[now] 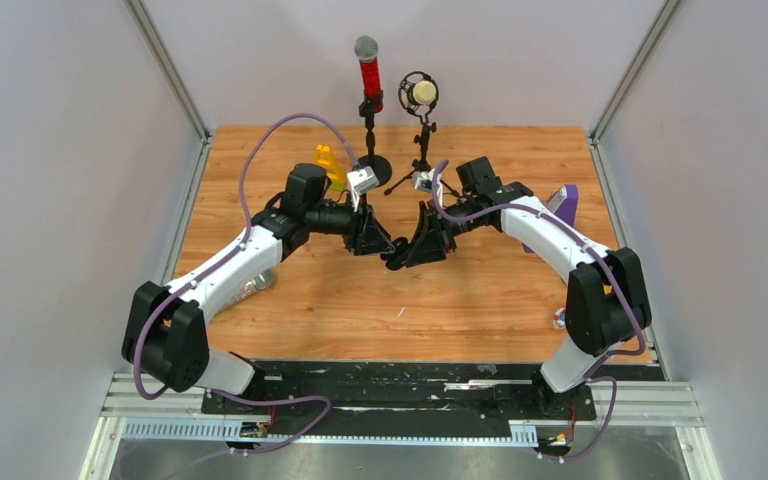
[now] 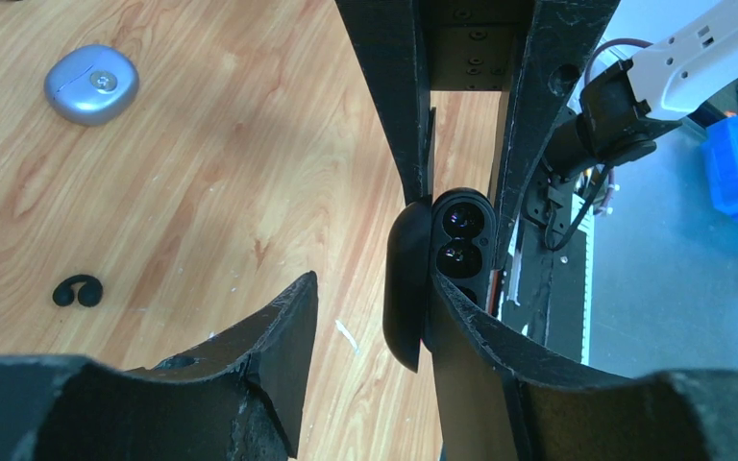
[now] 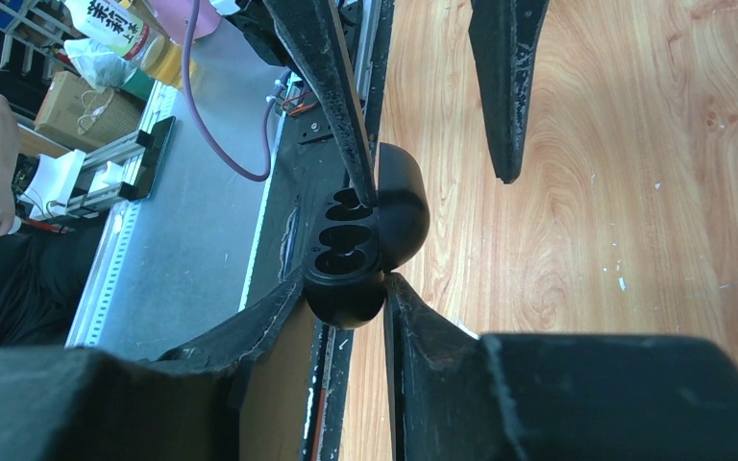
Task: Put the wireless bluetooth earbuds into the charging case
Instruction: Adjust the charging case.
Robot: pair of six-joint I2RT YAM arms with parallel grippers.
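Observation:
My right gripper (image 1: 412,251) (image 3: 346,283) is shut on the base of a black charging case (image 1: 393,259) (image 3: 351,250) and holds it above the table's middle. The case's lid (image 2: 406,288) stands open, and its dark wells (image 2: 459,237) show no clear bud inside. My left gripper (image 1: 372,243) (image 2: 370,288) is open. One of its fingers (image 3: 346,144) is wedged between lid and base, and the other hangs free. One black hook-shaped earbud (image 2: 77,290) lies on the wood. The purple earbuds are out of view.
A closed silver-lilac case (image 2: 91,84) lies on the wood beyond the black earbud. A red microphone (image 1: 368,70) and a round microphone (image 1: 420,95) stand on tripods at the back. A yellow object (image 1: 328,165) sits behind the left arm and a purple object (image 1: 564,205) behind the right.

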